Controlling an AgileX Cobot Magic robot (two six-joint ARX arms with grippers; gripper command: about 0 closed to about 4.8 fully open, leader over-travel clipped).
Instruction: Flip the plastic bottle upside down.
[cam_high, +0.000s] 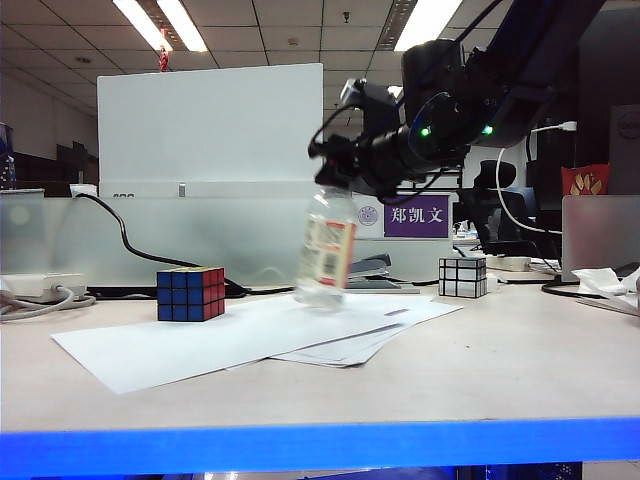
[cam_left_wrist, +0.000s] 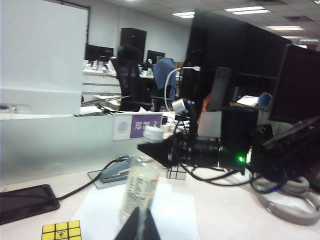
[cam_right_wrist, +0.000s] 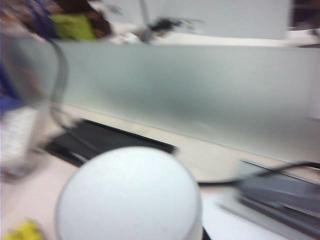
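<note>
Plastic bottle (cam_high: 325, 248) hangs tilted beneath the right gripper (cam_high: 332, 172), clamped at its neck, base just above the paper sheets (cam_high: 250, 340). Left gripper (cam_left_wrist: 137, 227) sits closed, nearby. Risk: slippage during rotation, given the narrow hold.

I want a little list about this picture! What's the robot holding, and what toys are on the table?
bottle: plastic bottle, clear, label with red stripe, tilted a little, base at the white papers
right gripper: closed on the bottle's top, reaching in from the right
left gripper: shut, holds nothing, points toward the bottle
cap: white cap fills the right wrist view
colourful cube: left of the bottle
silver cube: farther back on the right
</note>
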